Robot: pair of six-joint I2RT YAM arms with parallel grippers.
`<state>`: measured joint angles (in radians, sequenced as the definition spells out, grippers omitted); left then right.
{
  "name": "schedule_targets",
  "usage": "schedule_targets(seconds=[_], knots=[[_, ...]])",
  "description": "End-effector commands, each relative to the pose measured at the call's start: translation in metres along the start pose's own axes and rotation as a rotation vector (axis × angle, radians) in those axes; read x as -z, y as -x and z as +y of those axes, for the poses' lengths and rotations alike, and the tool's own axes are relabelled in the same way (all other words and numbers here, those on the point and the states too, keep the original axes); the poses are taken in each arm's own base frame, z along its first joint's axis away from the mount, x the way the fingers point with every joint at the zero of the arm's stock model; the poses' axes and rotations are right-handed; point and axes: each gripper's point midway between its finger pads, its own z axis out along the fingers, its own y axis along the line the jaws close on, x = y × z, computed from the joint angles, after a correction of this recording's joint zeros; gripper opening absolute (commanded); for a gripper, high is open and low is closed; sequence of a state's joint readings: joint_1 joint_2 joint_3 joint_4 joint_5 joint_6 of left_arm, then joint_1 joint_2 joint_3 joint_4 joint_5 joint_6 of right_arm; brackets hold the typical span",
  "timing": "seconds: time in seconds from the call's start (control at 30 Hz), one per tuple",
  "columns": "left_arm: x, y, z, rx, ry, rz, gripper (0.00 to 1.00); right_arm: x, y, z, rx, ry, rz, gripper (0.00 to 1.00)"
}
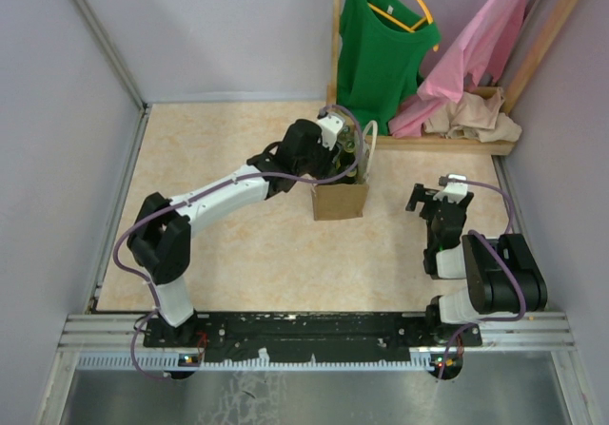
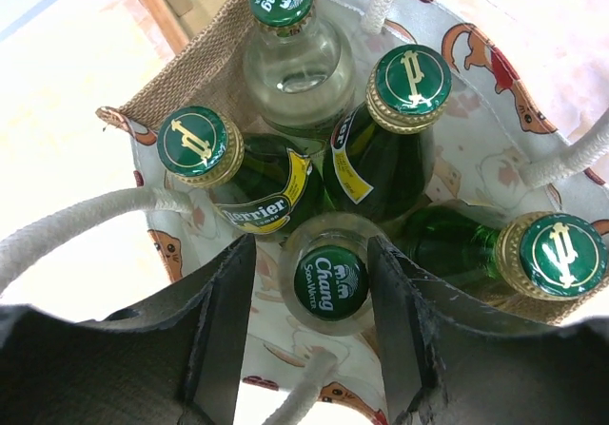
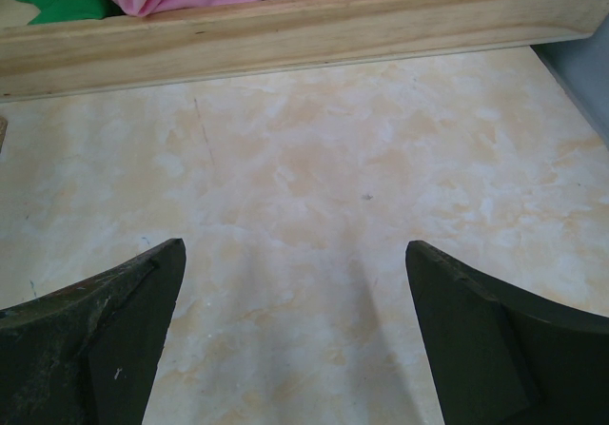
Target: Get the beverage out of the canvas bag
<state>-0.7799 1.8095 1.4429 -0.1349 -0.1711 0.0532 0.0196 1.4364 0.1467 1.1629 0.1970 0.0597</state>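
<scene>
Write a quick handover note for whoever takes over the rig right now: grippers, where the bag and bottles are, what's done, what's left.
Left gripper: at the mouth of the canvas bag, fingers either side of the near clear Chang bottle; cannot tell if it is clamped.
Right gripper: open, above the bare table, holding nothing.
Bag upright mid-table, four other bottles also inside.
Done: approach to the bottle.
Left: grip it, lift it out, set it down.
</scene>
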Motion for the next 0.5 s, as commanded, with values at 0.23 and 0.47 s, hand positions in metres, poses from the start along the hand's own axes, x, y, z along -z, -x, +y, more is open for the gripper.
schedule_targets(seconds=[0.23, 0.47], knots=[[-0.018, -0.023, 0.007, 0.021, 0.042, 0.015, 0.56, -0.009, 0.025, 0.005, 0.0, 0.007, -0.082, 0.99], [-0.025, -0.032, 0.008, 0.028, 0.048, 0.023, 0.45, -0.009, 0.025, 0.005, 0.0, 0.006, -0.081, 0.99]])
